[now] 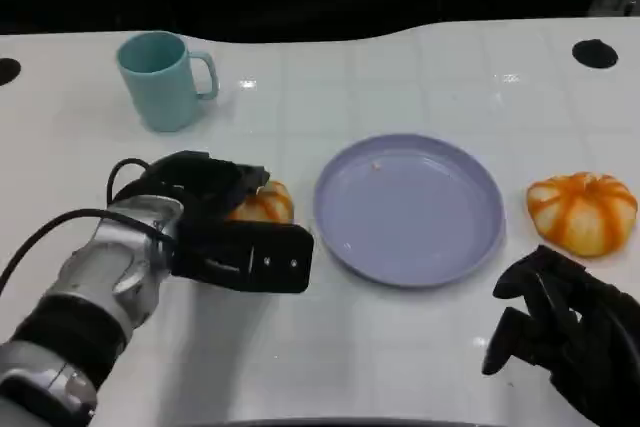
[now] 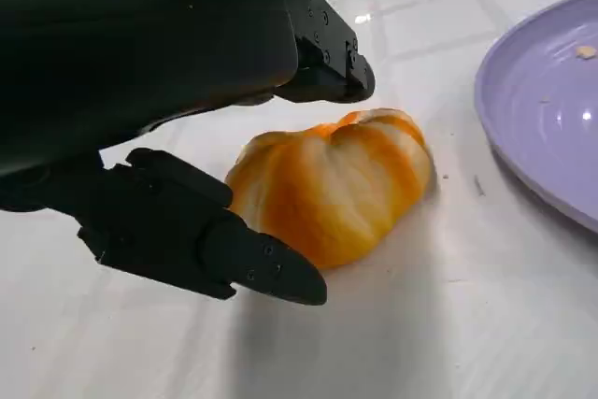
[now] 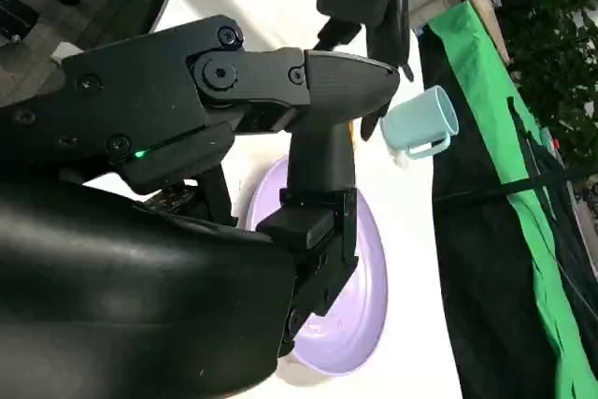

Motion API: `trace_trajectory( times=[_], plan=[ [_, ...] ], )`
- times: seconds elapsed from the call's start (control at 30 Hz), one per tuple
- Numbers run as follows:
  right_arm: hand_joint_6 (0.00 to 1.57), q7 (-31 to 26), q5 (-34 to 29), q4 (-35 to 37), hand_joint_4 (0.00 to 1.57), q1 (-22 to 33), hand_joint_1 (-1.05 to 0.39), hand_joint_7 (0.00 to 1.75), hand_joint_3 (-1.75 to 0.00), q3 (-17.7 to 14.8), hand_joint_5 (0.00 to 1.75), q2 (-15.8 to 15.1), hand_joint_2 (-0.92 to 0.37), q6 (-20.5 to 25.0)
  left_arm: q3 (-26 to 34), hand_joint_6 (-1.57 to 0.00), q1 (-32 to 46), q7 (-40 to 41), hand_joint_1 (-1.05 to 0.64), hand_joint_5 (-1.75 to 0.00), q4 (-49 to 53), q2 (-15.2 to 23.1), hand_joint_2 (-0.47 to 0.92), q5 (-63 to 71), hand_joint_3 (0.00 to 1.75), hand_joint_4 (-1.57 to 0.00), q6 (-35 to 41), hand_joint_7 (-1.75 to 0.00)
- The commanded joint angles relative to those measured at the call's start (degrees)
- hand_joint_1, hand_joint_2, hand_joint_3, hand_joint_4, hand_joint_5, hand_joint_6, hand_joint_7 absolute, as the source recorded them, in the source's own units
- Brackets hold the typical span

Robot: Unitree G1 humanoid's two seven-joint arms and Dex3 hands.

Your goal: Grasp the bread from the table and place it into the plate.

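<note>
Two orange breads were on the table: one lay between the parted fingers of the left hand, not yet gripped; the other sat just beyond the right hand. One purple plate lay between the hands. One teal mug stood beyond the left hand. The right hand held nothing, fingers curled.

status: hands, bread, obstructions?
Left hand open, fingers bracketing near bread, no grip yet. Right hand idle, empty. Plate bare; second bread to its right.
</note>
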Motion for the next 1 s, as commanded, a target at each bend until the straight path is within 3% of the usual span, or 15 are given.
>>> trace_trajectory(
  times=[0.03, 0.27, 0.43, 0.47, 0.57, 0.6, 0.63, 0.67, 0.7, 0.73, 0.77, 0.8, 0.87, 1.0],
  plan=[
    [0.52, 0.10, 0.48, -0.04, 0.65, 0.42, -0.45, 1.59, -0.39, -0.74, 1.75, -0.50, -0.92, -0.50, -0.46, -0.24, -3.30, 3.13, -0.45, -0.17, 7.05, -0.84, 0.84, -0.99, 0.00, -0.09, -1.54, -0.01],
    [0.51, -0.10, -0.17, -0.59, 0.64, 0.33, -0.45, 1.58, -0.39, -0.46, 1.75, -0.98, -0.92, 0.04, -0.14, -0.32, -5.98, 7.91, -0.29, -0.15, 17.57, -2.86, 0.88, -3.05, 0.01, -0.25, -5.21, -0.02],
    [0.50, 0.01, 0.14, -0.37, 0.63, 0.21, -0.45, 1.60, -0.40, -0.65, 1.75, -0.88, -0.92, 0.02, 0.83, -0.48, -6.66, 11.85, -0.17, -0.16, 22.32, -3.85, 0.92, -5.20, 0.13, -0.53, -7.63, -0.05],
    [0.51, -0.08, 0.10, -0.36, 0.64, 0.18, -0.46, 1.60, -0.39, -0.64, 1.75, -0.86, -0.92, 0.06, 0.94, -0.61, -6.81, 12.73, -0.18, -0.23, 23.26, -4.08, 0.92, -5.61, 0.17, -0.69, -7.97, -0.09],
    [0.51, -0.19, -0.01, -0.35, 0.64, 0.15, -0.46, 1.60, -0.39, -0.60, 1.75, -0.85, -0.92, 0.06, 0.71, -0.70, -7.12, 15.43, -0.19, -0.27, 25.00, -4.37, 0.92, -5.80, 0.19, -0.79, -9.16, -0.11],
    [0.50, -0.19, -0.04, -0.35, 0.64, 0.15, -0.45, 1.60, -0.39, -0.58, 1.75, -0.85, -0.92, 0.03, 0.50, -0.96, -7.15, 16.76, -0.21, -0.69, 25.43, -4.39, 0.92, -5.61, 0.17, -0.87, -9.76, -0.13],
    [0.50, -0.14, -0.08, -0.23, 0.63, 0.17, -0.45, 1.60, -0.40, -0.55, 1.75, -0.79, -0.92, -0.19, 0.34, -1.05, -6.95, 19.18, -0.22, -0.91, 25.78, -4.35, 0.92, -5.37, 0.17, -0.86, -10.68, -0.12],
    [0.50, -0.09, -0.11, -0.14, 0.63, 0.18, -0.44, 1.60, -0.40, -0.53, 1.75, -0.74, -0.92, -0.35, 0.21, -1.07, -6.83, 20.89, -0.23, -1.30, 26.09, -4.33, 0.92, -5.23, 0.17, -0.82, -11.35, -0.45],
    [0.50, -0.15, -0.09, -0.13, 0.64, 0.21, -0.44, 1.60, -0.40, -0.51, 1.75, -0.63, -0.92, -0.40, 0.19, -0.88, -6.74, 22.21, -0.24, -1.56, 26.41, -4.38, 0.92, -5.22, 0.21, -0.81, -11.66, -1.05],
    [0.50, -0.27, -0.12, -0.21, 0.64, 0.23, -0.44, 1.60, -0.40, -0.45, 1.75, -0.55, -0.92, -0.34, 0.21, -0.77, -6.60, 23.77, -0.25, -1.65, 26.69, -4.41, 0.92, -5.25, 0.27, -0.82, -12.10, -1.38],
    [0.50, -0.31, -0.13, -0.29, 0.64, 0.22, -0.45, 1.61, -0.39, -0.41, 1.75, -0.54, -0.92, -0.28, 0.26, -0.70, -6.57, 24.69, -0.26, -1.70, 26.93, -4.48, 0.92, -5.38, 0.32, -0.84, -12.28, -1.56],
    [0.50, -0.21, -0.11, -0.18, 0.64, 0.18, -0.45, 1.61, -0.38, -0.40, 1.75, -0.57, -0.92, -0.37, 0.28, -0.65, -6.57, 25.71, -0.27, -1.73, 27.05, -4.57, 0.92, -5.46, 0.37, -0.84, -12.27, -1.67],
    [0.50, -0.20, 0.17, -0.05, 0.64, 0.05, -0.45, 1.61, -0.38, -0.55, 1.75, -0.51, -0.92, -0.20, 0.82, -0.62, -6.69, 26.78, -0.25, -1.74, 27.00, -4.78, 0.92, -6.11, 0.38, -0.84, -11.97, -1.73],
    [0.51, 0.18, 0.39, 0.36, 0.66, 0.08, -0.44, 1.61, -0.39, -0.77, 1.75, -0.53, -0.92, -0.62, 2.84, -0.59, -6.98, 27.52, -0.22, -1.75, 26.37, -5.23, 0.92, -8.49, 0.32, -0.84, -11.22, -1.66]
  ],
)
